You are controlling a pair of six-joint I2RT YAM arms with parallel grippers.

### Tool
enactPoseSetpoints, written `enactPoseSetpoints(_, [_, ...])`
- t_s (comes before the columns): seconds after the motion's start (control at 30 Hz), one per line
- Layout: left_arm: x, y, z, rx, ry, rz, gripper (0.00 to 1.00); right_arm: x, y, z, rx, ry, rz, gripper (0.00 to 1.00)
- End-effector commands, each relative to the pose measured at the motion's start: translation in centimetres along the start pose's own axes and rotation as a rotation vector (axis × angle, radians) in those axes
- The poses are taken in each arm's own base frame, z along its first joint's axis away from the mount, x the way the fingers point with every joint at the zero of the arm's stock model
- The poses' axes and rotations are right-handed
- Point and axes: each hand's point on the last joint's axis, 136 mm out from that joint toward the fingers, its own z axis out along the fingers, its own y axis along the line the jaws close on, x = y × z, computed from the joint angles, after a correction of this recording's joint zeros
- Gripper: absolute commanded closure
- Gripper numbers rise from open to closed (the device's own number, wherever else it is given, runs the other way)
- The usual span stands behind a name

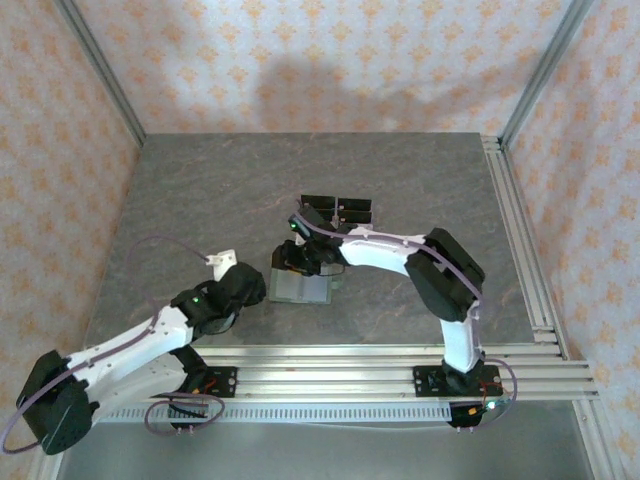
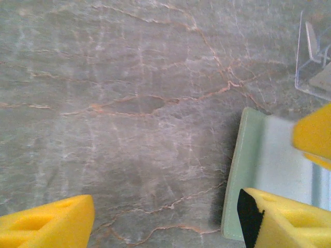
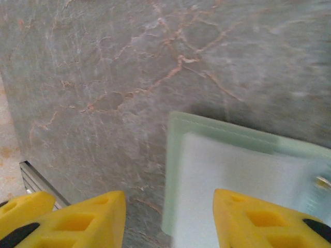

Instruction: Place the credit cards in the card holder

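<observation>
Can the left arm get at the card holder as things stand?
Probably yes: the left gripper hangs open at the edge of the card holder, one finger over it. The right gripper crowds the far side, though.

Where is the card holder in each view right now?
Top external: card holder lies mid-table, near the picture's centre.
Left wrist: card holder at lower right, cut by the right edge.
Right wrist: card holder at lower right, cut by the bottom edge.
Shared landmark: the grey veined table under it.
</observation>
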Motion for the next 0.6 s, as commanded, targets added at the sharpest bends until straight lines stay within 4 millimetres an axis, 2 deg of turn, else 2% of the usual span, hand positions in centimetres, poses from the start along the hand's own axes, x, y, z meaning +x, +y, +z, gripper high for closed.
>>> enactPoseSetpoints(0.0, [0.2, 2.4, -0.4, -0.082, -0.026, -0.012, 0.25, 0.4, 0.9, 1.3, -0.013, 0.045, 0.011, 0.53])
enactPoseSetpoints(0.1, [0.0, 1.9, -0.6, -0.064, -0.021, 0.0, 0.24, -0.1, 2.0, -0.1, -0.025, 0.019, -0.022, 0.53])
enactPoseSetpoints(0.17, [0.0, 1.3, -0.5, -0.048, -0.007, 0.015, 0.23, -0.3, 2.6, -2.0, -0.025, -0.017, -0.046, 0.53])
enactPoseSetpoints(0.27, [-0.1, 0.1, -0.2, -0.023, 0.014, 0.035, 0.21, -0.3, 2.2, -5.0, 0.004, -0.08, -0.066, 0.53])
enactPoseSetpoints(0.4, [-0.3, -2.0, 0.5, 0.013, 0.046, 0.082, 0.16, 0.5, -0.7, -8.8, 0.111, -0.159, -0.068, 0.52])
enactPoseSetpoints(0.43, [-0.4, -2.5, 0.7, 0.016, 0.055, 0.095, 0.14, 0.8, -1.8, -9.5, 0.151, -0.173, -0.067, 0.52])
enactPoseSetpoints(0.5, [-0.3, -3.4, 1.4, 0.01, 0.083, 0.135, 0.0, 1.2, -4.3, -11.2, 0.249, -0.213, -0.073, 0.51])
enactPoseSetpoints(0.57, [-0.3, -4.4, 2.1, 0.003, 0.113, 0.173, 0.0, 1.5, -6.7, -12.5, 0.341, -0.243, -0.08, 0.5])
